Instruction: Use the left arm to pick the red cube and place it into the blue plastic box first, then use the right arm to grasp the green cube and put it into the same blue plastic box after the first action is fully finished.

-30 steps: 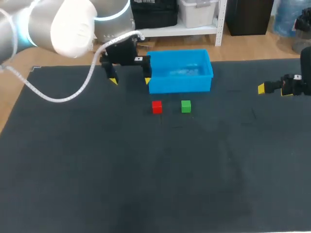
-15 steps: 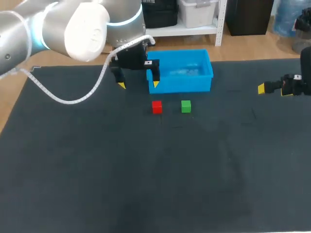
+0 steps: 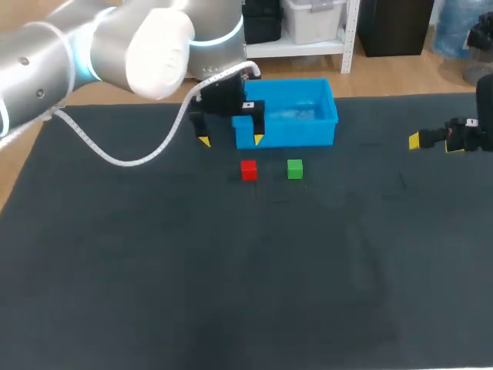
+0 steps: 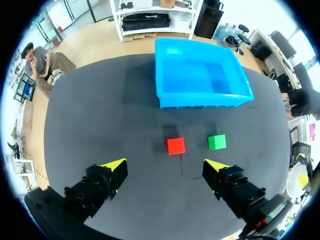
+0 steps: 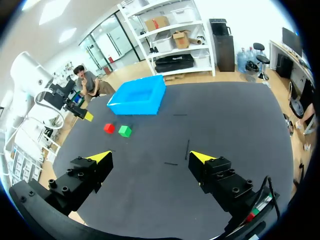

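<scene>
Dark matting covers the table [image 3: 154, 270], and near its far edge sits the blue plastic box [image 3: 293, 132], with nothing visible inside it. Just on the near side of the box lie the red cube [image 3: 248, 169] and, a little to its right, the green cube [image 3: 295, 169], apart from each other and from the box wall. The first step is in hand, at its approach stage. The left tool [image 4: 165, 166] hangs with its fingers spread wide and nothing between them, above the box's near left corner, one yellow tip in front of the box wall and the other out over the mat. From the left wrist the red cube lies ahead of the tool, roughly midway between the lines of the two fingers and not yet between them. The right tool [image 5: 150, 159] waits far off at the right edge of the table, likewise spread and empty, well away from both cubes. As I judge it, the next move calls for the left tool to come nearer, centre over the red cube and descend until the fingers straddle it, keeping the right-hand finger clear of the green cube, then close.
</scene>
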`<state>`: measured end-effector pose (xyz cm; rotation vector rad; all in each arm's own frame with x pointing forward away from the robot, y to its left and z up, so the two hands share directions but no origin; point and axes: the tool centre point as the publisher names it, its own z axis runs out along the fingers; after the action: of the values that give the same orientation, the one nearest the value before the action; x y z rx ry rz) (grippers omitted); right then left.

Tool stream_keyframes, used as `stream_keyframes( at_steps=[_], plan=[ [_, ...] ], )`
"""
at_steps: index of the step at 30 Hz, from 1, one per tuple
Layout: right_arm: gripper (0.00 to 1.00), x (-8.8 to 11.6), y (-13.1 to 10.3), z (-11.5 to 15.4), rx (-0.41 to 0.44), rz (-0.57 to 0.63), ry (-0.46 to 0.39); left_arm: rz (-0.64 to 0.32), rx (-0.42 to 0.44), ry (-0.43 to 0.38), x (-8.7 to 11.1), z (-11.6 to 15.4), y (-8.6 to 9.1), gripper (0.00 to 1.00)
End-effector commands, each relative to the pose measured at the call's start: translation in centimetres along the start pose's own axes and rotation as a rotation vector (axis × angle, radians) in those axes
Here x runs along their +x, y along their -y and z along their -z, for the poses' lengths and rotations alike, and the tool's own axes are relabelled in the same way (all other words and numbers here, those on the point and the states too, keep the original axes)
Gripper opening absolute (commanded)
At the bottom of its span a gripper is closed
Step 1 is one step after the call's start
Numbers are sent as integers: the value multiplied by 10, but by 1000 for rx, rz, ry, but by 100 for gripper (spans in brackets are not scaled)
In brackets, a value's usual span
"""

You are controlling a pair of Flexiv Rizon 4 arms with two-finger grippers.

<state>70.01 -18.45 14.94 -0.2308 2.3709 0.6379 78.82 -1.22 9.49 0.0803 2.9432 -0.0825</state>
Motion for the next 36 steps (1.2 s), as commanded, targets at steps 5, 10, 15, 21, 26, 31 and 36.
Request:
stream_keyframes(
  at_steps=[5, 10, 15, 21, 26, 31, 36],
  plan=[
    [100, 0, 0, 0, 1, 0, -1, 0, -14, -31, -5, -8, 5, 100],
    [100, 0, 0, 0, 1, 0, -1, -3, -24, -43, -5, -11, 6, 100],
    [100, 0, 0, 0, 1, 0, -1, 8, -25, -70, -3, -16, 6, 100],
    [100, 0, 0, 0, 1, 0, -1, 12, -28, -93, -2, -23, 9, 100],
    [100, 0, 0, 0, 1, 0, -1, 15, -23, -105, -3, -26, 13, 100],
    [100, 0, 0, 0, 1, 0, -1, 8, -23, -112, -5, -28, 17, 100],
    [100, 0, 0, 0, 1, 0, -1, 8, -23, -133, -7, -32, 18, 100]
  ],
)
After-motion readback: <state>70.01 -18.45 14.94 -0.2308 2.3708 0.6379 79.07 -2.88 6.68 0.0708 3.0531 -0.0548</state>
